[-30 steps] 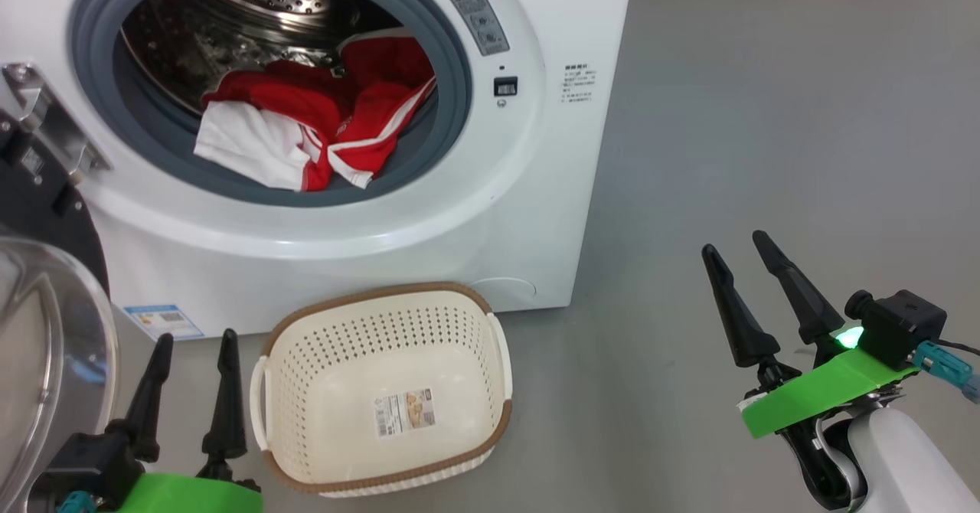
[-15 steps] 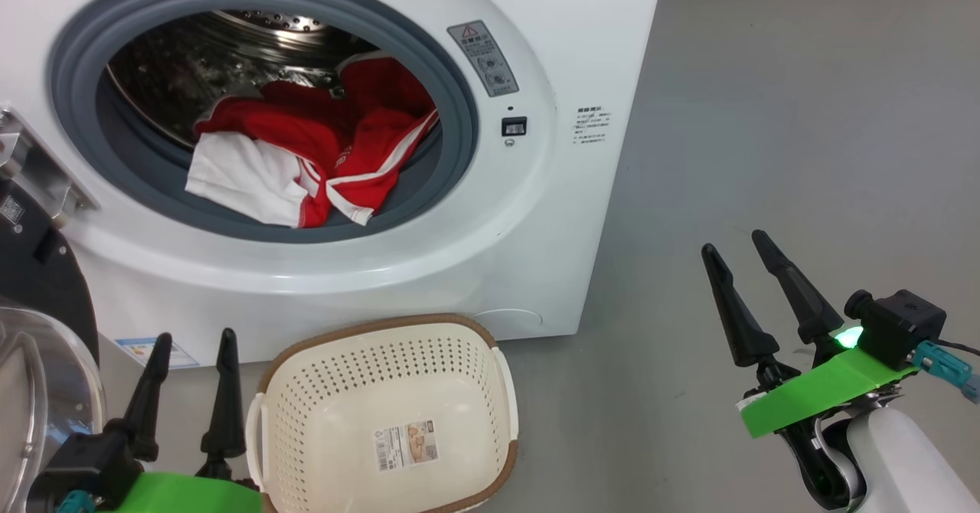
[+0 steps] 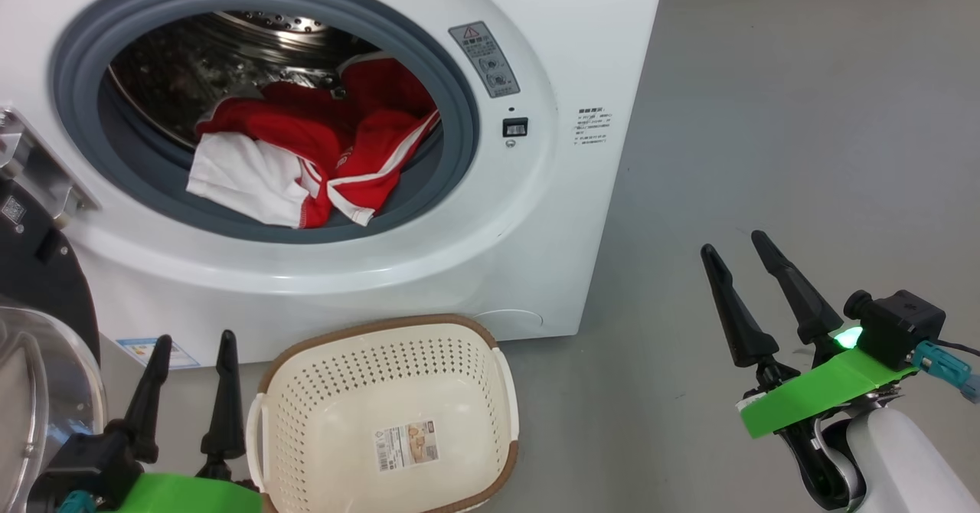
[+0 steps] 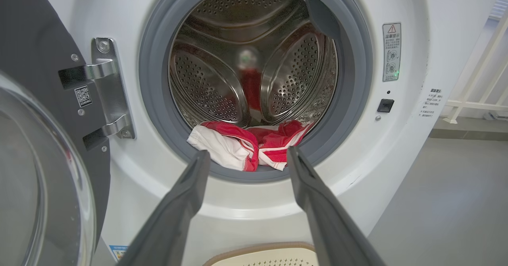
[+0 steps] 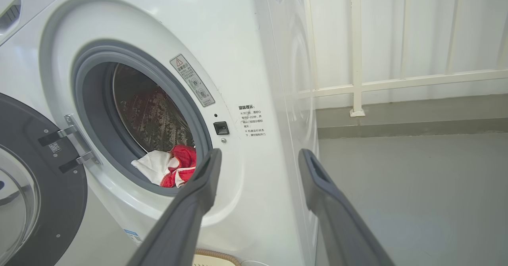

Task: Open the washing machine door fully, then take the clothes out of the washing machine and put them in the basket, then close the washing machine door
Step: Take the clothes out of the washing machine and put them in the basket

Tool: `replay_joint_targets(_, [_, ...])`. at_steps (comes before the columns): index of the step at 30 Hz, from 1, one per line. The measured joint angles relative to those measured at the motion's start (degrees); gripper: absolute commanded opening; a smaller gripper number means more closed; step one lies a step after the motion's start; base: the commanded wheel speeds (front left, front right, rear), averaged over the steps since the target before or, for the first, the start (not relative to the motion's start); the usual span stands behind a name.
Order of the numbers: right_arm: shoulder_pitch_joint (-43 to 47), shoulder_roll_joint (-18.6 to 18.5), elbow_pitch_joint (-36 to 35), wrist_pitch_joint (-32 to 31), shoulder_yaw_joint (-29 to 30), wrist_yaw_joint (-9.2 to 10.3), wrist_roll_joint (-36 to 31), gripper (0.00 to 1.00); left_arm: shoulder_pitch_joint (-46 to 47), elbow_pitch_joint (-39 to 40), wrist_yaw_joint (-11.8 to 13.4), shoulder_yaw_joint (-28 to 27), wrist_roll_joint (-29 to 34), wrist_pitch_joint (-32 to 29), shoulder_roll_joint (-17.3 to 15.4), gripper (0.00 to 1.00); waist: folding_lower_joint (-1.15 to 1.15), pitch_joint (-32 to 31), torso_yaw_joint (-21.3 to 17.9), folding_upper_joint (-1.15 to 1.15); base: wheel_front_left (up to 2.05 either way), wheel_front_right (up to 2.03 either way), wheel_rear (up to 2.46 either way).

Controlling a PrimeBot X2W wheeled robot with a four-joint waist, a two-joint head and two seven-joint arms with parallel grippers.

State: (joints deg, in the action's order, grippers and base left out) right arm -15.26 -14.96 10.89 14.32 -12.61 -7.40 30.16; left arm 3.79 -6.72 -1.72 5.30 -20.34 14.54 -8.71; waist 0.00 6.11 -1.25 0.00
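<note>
So here's where I'm at. The white boxy front-loading washing machine (image 3: 536, 253) takes up everything from 9 to 1 o'clock in my head view. Its big round glossy black door with the bulging glass window (image 3: 38, 276) is swung out on its hinge at 8 o'clock, so I'd call the opening step done.

The small cream perforated plastic basket with the brown woven-look rim (image 3: 367, 367) sits on the floor at 6 o'clock, right in front of the machine, with nothing in it. The soft red garments with white panels and stripes (image 3: 306, 138) are at 11 o'clock, piled at the drum mouth with one white bit flopping over the grey rubber gasket.

My left claw (image 3: 195, 337) is at 7 o'clock, just beside the basket's left handle. My right claw (image 3: 732, 241) is at 4 o'clock, out over bare floor. Both have their fingers spread wide and are holding nothing.

What worries me:
- The left claw sits between the door and the basket, so a sloppy reach could bump the door partway shut or shove the basket away.
- Going in low could pinch the gasket along with the fabric.
- The pieces look tangled. If I grab one layer, the rest might drag out and land on the floor instead of in the basket.
</note>
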Motion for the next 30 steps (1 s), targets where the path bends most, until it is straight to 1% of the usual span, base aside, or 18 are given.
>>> replay_joint_targets(30, [-0.1,0.0,-0.1,0.0,0.1,0.00,-1.4,1.00,0.4,-0.3,0.0,0.3,0.1,0.0,0.0,1.00,0.00,1.7,-0.4,0.00,0.00,0.00,0.00])
